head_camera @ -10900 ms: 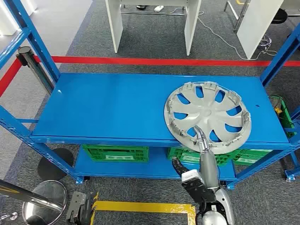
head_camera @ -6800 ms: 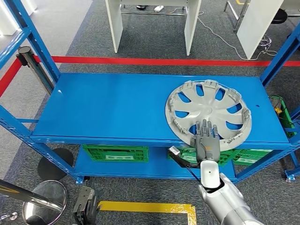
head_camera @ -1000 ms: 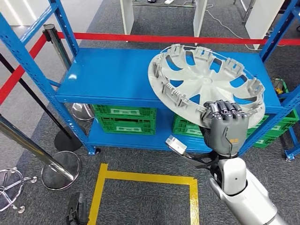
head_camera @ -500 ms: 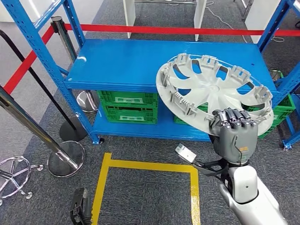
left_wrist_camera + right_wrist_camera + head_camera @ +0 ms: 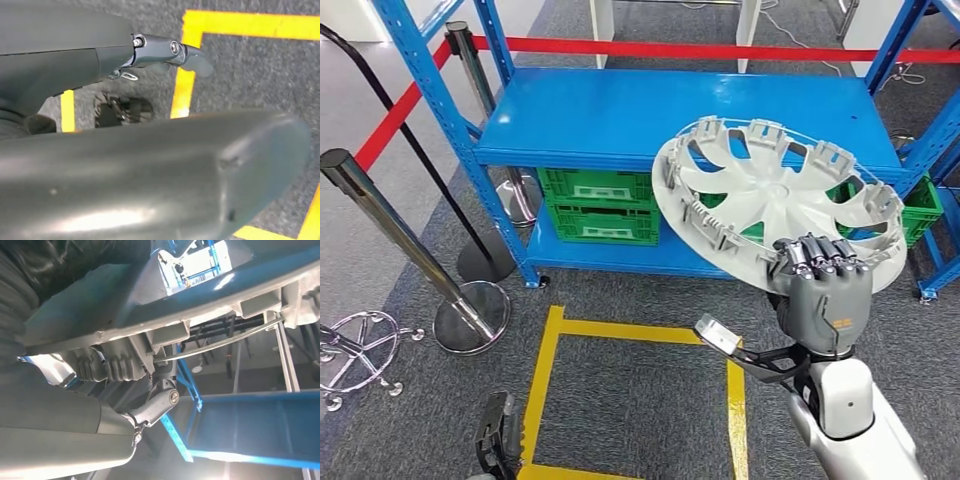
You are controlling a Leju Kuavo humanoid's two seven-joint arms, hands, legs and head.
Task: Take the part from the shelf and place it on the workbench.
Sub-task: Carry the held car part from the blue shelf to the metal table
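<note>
— While the right hand (image 5: 824, 295) has its fingers curled over the near rim of the silver-grey plastic wheel cover with the spoked face (image 5: 773, 195), what counts most in carrying it?

— Keeping that rim pinch firm, I'd say. The hand grips at one edge alone, so the whole disc juts out from the fingers, tilted, with its far side raised. Its weight hangs well off the grip, and a quick turn of the body could lever it loose.

— Where is the cover now, relative to the blue metal shelf (image 5: 652, 105)?

— Clear of it. In the head view it hangs in the air in front of the shelf's top board, partly over the green plastic crates (image 5: 599, 205) on the lower level and partly over the grey carpet floor (image 5: 637, 400). It touches nothing but the hand.

— And the left hand (image 5: 497, 445)?

— Low beside the body, near the yellow tape square on the floor (image 5: 546, 370). It carries nothing that I can see, but whether its fingers are spread or curled I cannot tell; the left wrist view is mostly blurred grey casing.

— So the advice for this step?

— Turn slowly toward the workbench, keep the disc level or tipped toward the wrist, and mind the chrome barrier post (image 5: 403, 240) and the shelf uprights when swinging that wide rim around.
</note>
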